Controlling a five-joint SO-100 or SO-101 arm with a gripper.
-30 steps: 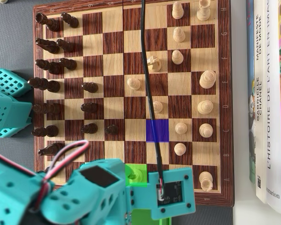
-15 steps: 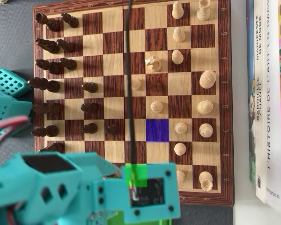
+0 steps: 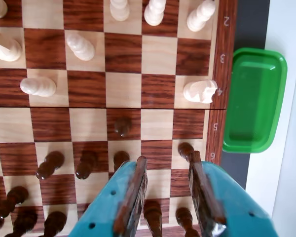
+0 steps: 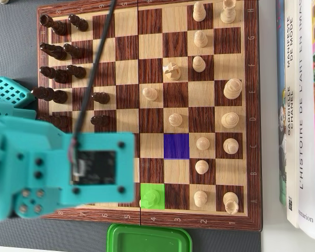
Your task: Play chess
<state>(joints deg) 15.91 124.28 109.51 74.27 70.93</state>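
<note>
A wooden chessboard (image 4: 147, 113) with glossy, grained dark and pale squares fills most of the overhead view, lying on a grey surface (image 4: 13, 47). Turned dark pieces (image 4: 55, 51) cluster along the left of that frame, and pale, rounded pieces (image 4: 199, 64) spread over the centre and right. One square is tinted blue (image 4: 176, 145), lower centre right. Another is tinted green (image 4: 152, 197) at the bottom edge, with a piece standing on it. A shallow green plastic tray (image 4: 149, 239) with rounded corners sits just below the board. Books (image 4: 299, 105) lie at the right edge.

In the wrist view the teal plastic gripper (image 3: 170, 197) enters from the bottom centre. Its jaws stand parted, with dark inner pads, and hold nothing; a bare stretch of board shows between them. Dark pawns (image 3: 122, 126) stand above and beside the tips. A pale knight (image 3: 200, 91) sits at the right edge of the board, next to the tray (image 3: 254, 98).
</note>
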